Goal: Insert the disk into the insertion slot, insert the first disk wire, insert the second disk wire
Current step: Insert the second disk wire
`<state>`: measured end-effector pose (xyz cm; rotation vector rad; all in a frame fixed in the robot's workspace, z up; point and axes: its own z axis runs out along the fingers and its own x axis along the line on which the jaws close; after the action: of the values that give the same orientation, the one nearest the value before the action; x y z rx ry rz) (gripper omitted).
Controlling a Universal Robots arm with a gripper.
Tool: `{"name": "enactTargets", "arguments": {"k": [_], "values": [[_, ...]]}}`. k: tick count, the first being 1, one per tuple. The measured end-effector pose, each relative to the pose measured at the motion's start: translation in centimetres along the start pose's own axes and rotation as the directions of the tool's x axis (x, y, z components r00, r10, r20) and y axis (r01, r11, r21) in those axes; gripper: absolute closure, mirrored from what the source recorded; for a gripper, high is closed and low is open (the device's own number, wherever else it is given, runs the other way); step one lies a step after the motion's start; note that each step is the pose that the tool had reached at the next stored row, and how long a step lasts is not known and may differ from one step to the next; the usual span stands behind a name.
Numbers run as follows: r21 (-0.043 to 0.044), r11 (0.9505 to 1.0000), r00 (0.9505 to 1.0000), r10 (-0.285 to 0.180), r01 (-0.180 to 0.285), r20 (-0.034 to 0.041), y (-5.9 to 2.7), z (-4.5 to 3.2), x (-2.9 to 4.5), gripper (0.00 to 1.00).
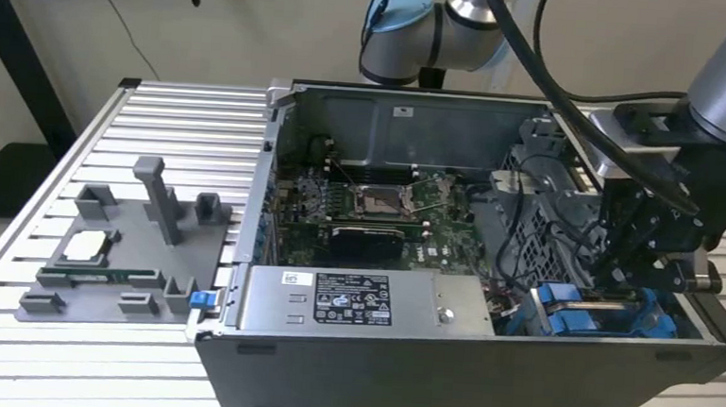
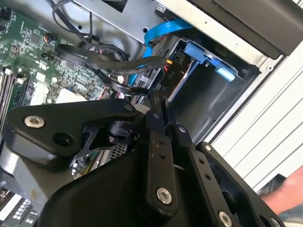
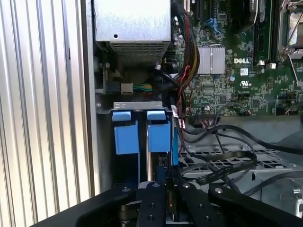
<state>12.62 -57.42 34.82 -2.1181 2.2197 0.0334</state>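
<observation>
The disk sits in its blue carrier point(image 3: 158, 135) inside the insertion slot, a bay of the grey metal drive cage point(image 3: 137, 105) at the case's front corner. Both wrist views show blue carriers point(image 2: 208, 54) in the cage. In the exterior view my gripper point(image 1: 619, 285) reaches down into the case just above the blue carriers point(image 1: 579, 321). Its black fingers point(image 2: 163, 137) stand pressed together around the end of a black disk wire point(image 2: 142, 64), whose connector lies right at the gripper point(image 2: 158, 97) tips by the disk's rear. In the first wrist view the gripper point(image 3: 166, 172) hangs nearer the camera than the carriers.
A blue flat cable point(image 2: 161, 30) and loose black cables point(image 3: 222, 161) crowd the cage. The motherboard point(image 1: 363, 204) and the grey power supply point(image 1: 357, 302) fill the case. At the exterior view's left, a grey fixture tray point(image 1: 120, 264) holds small parts on the slatted table.
</observation>
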Motion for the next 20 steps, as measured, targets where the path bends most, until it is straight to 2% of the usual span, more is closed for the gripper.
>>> {"name": "enactTargets", "arguments": {"k": [20], "values": [[0.0008,1.0000,1.0000,0.000,0.000,-0.0004,-0.10,0.66,0.04,1.00]]}}
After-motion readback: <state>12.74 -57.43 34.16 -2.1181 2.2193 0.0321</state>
